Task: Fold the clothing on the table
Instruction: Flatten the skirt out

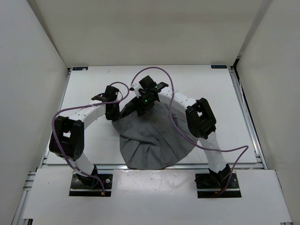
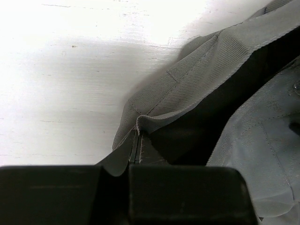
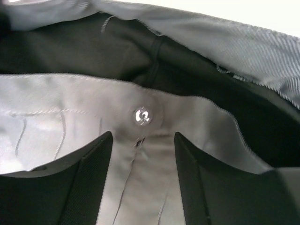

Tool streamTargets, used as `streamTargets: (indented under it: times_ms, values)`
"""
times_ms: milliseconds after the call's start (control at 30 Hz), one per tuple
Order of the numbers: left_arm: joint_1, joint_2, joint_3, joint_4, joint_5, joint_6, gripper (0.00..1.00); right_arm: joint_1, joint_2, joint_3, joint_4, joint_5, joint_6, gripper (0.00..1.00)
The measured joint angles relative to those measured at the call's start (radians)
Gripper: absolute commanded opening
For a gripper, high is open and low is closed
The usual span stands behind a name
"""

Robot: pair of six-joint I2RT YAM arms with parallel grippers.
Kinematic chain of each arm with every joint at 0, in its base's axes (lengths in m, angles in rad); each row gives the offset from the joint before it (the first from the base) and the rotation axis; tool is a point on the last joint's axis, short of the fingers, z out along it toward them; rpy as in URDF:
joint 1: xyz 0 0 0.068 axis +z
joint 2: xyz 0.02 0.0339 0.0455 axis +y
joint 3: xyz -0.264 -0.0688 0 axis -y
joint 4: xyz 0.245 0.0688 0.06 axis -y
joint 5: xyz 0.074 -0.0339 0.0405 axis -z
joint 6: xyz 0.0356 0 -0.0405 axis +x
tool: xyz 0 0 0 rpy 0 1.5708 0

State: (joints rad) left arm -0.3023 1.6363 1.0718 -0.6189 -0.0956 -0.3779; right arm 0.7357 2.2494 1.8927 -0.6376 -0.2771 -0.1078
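The clothing (image 1: 154, 140), a grey pleated skirt-like garment, lies spread on the table (image 1: 89, 89) between the two arms, its hem toward the near edge. My left gripper (image 1: 114, 112) is at the garment's upper left corner, and in the left wrist view it (image 2: 127, 165) is shut on a seamed edge of the clothing (image 2: 197, 79). My right gripper (image 1: 143, 105) is over the waistband at the top. In the right wrist view it (image 3: 143, 140) is open, its fingers (image 3: 93, 159) straddling waistband fabric (image 3: 56, 98) just below a metal snap (image 3: 142, 116).
Aluminium rails (image 1: 243, 112) edge the table at the right, and white walls (image 1: 28, 70) enclose it. Purple cables (image 1: 159, 75) loop above both arms. The arm bases (image 1: 91, 183) are bolted at the near edge.
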Motion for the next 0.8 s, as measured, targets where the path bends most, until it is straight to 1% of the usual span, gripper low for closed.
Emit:
streamTargets:
  times_ms: [67,100,167,233,267,433,567,667,733,767,800]
  values:
    - [0.002,0.000,0.000,-0.002,-0.001,0.000,0.00,-0.002,0.024,0.013,0.001,-0.003,0.002,0.55]
    - [0.003,0.000,0.000,-0.002,-0.002,0.000,0.00,-0.002,0.032,0.016,0.000,-0.006,0.004,0.52]
    - [0.006,0.000,0.000,-0.002,-0.002,0.000,0.00,-0.001,0.048,0.016,0.000,-0.007,0.007,0.40]
    - [0.008,-0.002,-0.002,-0.002,-0.002,0.000,0.00,0.001,0.058,0.016,-0.003,-0.007,0.012,0.01]
    - [0.010,-0.004,-0.002,-0.002,-0.002,0.000,0.00,0.003,0.060,0.016,-0.006,-0.003,0.021,0.00]
    - [0.031,-0.025,-0.019,0.001,0.000,0.002,0.00,0.018,0.053,0.050,-0.056,0.037,0.031,0.00]
    - [0.057,-0.051,-0.055,0.010,0.010,0.003,0.00,0.019,-0.015,0.094,-0.138,0.043,0.043,0.00]
    - [0.068,-0.091,-0.087,0.019,0.032,-0.001,0.00,0.006,-0.150,0.072,-0.178,0.040,0.069,0.00]
    - [0.079,-0.126,-0.107,0.032,0.052,-0.009,0.01,-0.014,-0.298,-0.005,-0.177,0.031,0.096,0.00]
    - [0.087,-0.148,-0.116,0.058,0.097,-0.034,0.11,-0.039,-0.444,-0.095,-0.165,-0.003,0.130,0.00]
    - [0.088,-0.156,-0.113,0.086,0.143,-0.049,0.17,-0.047,-0.517,-0.137,-0.159,-0.028,0.148,0.00]
